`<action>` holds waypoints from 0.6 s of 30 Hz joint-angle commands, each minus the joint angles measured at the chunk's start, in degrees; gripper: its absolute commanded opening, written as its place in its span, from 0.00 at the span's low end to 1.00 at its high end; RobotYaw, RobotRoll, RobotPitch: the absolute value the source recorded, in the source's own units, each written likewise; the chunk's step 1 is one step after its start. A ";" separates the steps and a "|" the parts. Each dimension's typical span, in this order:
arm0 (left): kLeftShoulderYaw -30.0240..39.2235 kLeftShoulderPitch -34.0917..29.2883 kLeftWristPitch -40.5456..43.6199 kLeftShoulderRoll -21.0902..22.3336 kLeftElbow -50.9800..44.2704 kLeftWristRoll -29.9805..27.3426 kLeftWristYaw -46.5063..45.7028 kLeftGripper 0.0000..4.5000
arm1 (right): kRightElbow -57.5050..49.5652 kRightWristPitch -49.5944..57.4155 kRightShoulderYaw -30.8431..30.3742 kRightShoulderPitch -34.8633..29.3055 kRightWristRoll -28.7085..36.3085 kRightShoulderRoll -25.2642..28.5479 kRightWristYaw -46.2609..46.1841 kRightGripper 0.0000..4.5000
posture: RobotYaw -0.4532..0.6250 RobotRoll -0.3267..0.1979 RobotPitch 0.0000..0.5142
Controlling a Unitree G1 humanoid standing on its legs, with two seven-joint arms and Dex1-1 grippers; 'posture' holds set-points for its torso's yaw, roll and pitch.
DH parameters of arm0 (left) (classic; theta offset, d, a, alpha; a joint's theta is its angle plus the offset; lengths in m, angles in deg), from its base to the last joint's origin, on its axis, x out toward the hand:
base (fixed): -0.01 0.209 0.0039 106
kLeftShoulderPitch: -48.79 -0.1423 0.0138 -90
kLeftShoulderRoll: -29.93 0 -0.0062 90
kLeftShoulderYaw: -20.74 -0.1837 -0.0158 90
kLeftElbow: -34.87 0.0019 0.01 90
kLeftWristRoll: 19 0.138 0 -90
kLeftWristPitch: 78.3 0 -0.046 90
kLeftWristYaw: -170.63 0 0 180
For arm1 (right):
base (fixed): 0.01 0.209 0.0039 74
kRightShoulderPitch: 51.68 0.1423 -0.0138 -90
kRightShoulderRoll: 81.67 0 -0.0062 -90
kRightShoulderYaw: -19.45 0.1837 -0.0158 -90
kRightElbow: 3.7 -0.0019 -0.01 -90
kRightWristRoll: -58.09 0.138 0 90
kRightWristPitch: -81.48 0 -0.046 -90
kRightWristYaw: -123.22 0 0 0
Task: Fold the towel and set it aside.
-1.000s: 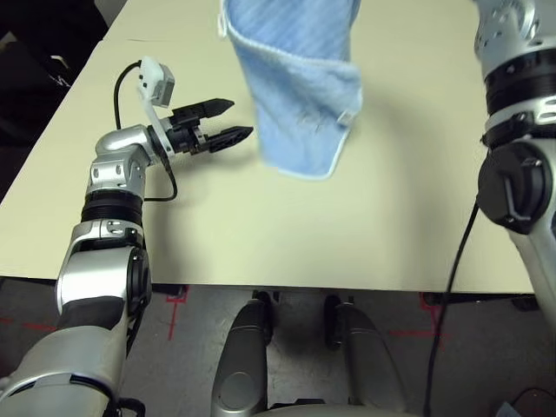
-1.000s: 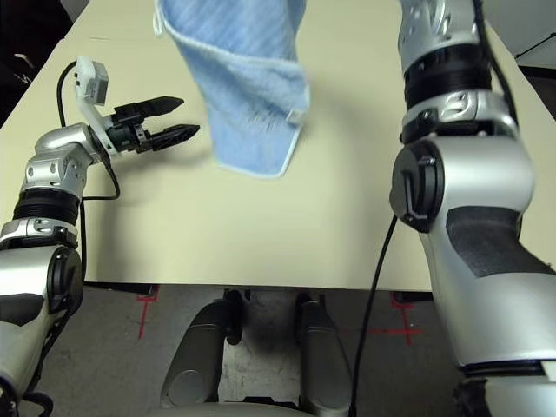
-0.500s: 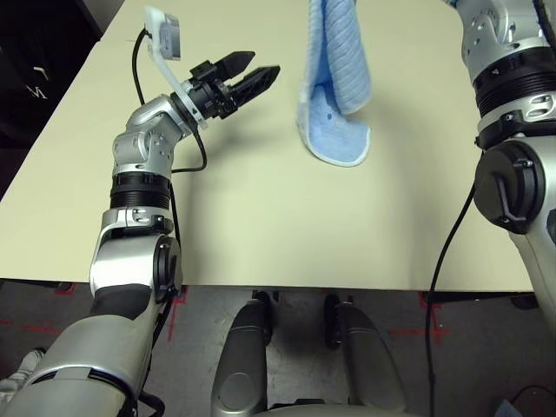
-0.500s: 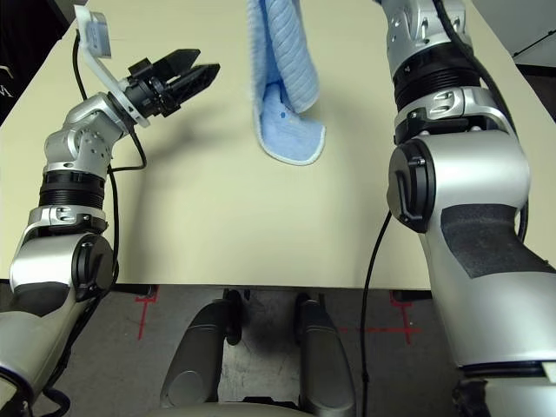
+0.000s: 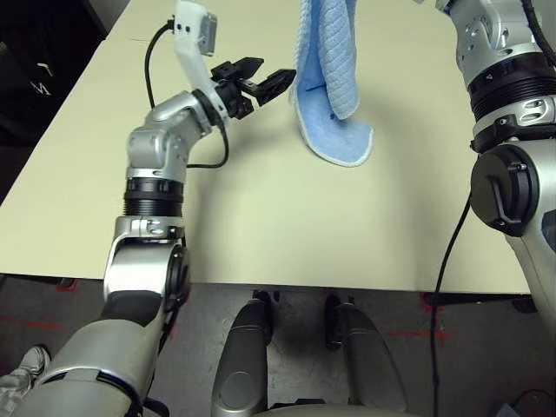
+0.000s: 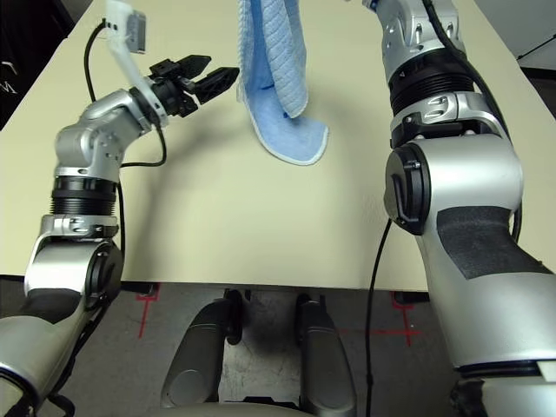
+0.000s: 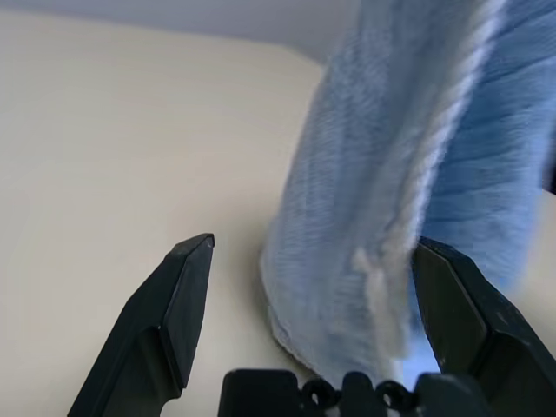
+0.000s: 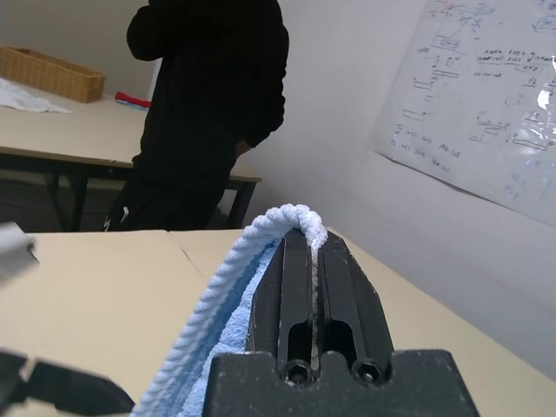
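Right end effector (image 8: pixel 311 261) pinched closed on the hanging towel (image 5: pixel 334 104); left end effector (image 5: pixel 271 76) wide open beside it

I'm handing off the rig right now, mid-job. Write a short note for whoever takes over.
Right gripper: shut on the towel, holding it up by its top edge.
Left gripper: open, beside the hanging towel; in its wrist view the towel's lower edge lies between the jaws, not yet gripped.
Towel: hangs loosely doubled, its bottom resting on the table.
Done: towel lifted.
Left: close the left jaws on the lower edge, fold, set it aside.
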 commanded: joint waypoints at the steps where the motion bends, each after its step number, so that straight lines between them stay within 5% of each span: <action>1: 1.44 2.33 -1.19 -2.71 1.15 -1.87 -1.07 1.00 | -1.32 0.09 0.57 1.10 0.20 0.69 -0.86 0.01 | 0.48 0.62 0.53; 18: -3.03 -0.41 -7.35 5.71 9.83 6.04 4.35 1.00 | 4.89 -4.67 1.55 7.89 -0.94 6.41 -6.07 0.01 | 0.48 0.62 0.53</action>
